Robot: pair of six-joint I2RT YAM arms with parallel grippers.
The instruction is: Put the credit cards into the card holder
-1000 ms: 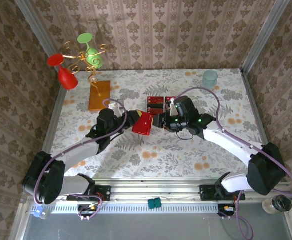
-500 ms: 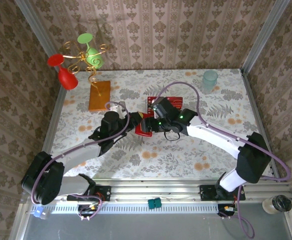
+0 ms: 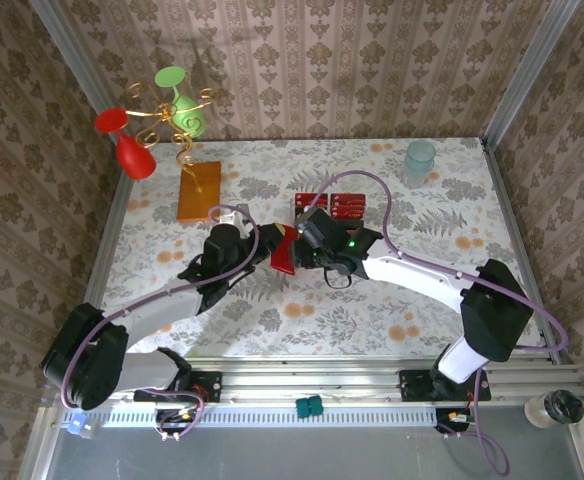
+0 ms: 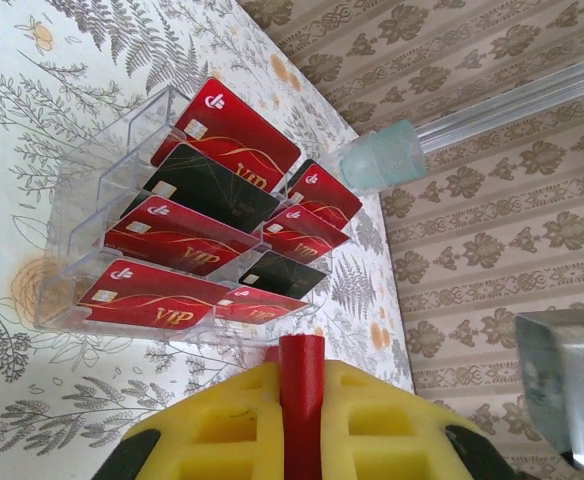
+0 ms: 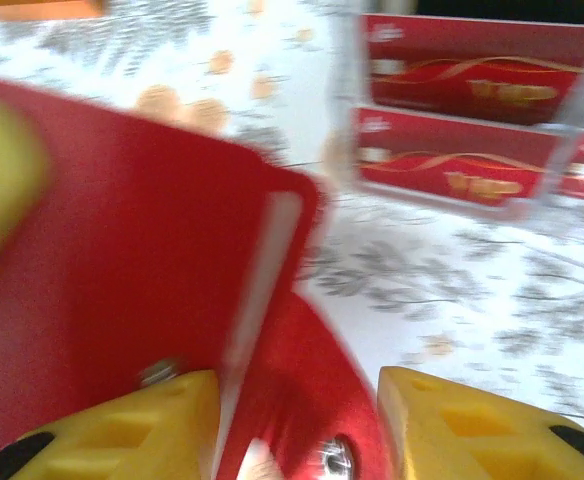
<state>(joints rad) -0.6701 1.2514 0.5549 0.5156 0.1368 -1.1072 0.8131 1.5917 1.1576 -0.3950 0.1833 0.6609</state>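
Left pincer point(image 4: 302, 390) clamped on card holder point(image 3: 284, 250) edge; right pincer point(image 5: 292, 430) parted astride it, contact unclear, blurred.

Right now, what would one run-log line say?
left pincer: shut on card holder | right pincer: open around card holder edge | credit cards: in clear rack
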